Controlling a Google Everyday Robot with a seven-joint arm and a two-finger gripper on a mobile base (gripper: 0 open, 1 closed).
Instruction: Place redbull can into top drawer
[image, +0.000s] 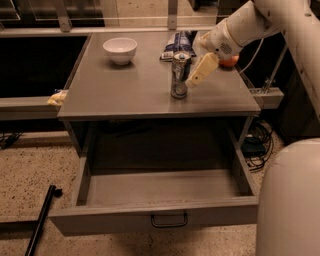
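The gripper (192, 81), wide open, crowds the redbull can (179, 75) from the desk's (125, 92) right edge and could topple it.

The can (179, 75) stands upright on the worktop (125, 95). The hand (196, 76) hangs just right of the can. Behind the can lies a bag (175, 44), well left a bowl (120, 50). Below the can, the drawer (155, 216) is pulled open.

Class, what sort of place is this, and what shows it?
Probably a robot test lab: metal table with top drawer open, loose cables on speckled floor, the robot's hand beside the redbull can.
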